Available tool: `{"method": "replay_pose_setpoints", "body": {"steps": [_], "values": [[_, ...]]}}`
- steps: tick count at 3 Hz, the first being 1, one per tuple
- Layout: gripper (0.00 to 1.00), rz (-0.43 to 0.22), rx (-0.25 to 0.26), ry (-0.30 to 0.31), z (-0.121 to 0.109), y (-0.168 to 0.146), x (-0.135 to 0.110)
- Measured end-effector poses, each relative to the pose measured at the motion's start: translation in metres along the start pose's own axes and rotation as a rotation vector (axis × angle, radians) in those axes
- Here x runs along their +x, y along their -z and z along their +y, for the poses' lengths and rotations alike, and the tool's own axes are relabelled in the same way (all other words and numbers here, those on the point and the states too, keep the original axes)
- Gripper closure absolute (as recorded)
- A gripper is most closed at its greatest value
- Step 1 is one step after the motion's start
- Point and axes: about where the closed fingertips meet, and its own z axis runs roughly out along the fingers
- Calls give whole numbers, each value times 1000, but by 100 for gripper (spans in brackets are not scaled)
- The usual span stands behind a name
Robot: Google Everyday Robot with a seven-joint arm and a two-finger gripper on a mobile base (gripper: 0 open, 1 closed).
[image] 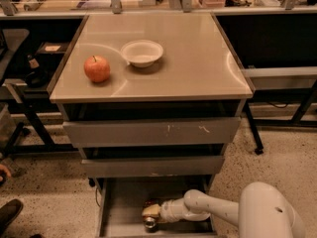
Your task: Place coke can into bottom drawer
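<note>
Your robot's arm reaches from the lower right into the open bottom drawer (123, 205), with its gripper (150, 213) low over the grey floor near the front. The coke can (150, 223) shows only as a shiny silver end at the gripper's tip, inside the drawer; you cannot tell whether it is clamped. On the cabinet top (193, 58), an apple (97, 68) sits near a white bowl (142, 52).

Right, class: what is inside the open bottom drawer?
The pincer reaches into the drawer, over a shiny round end, probably the can. The pincer covers the can's body, and the drawer's back is hidden.
</note>
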Motion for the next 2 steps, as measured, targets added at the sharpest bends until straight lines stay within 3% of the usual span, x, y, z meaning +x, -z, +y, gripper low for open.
{"method": "replay_pose_setpoints", "body": {"steps": [1,2], "values": [[0,0,0,0,0,0,0],[0,0,0,0,0,0,0]]}}
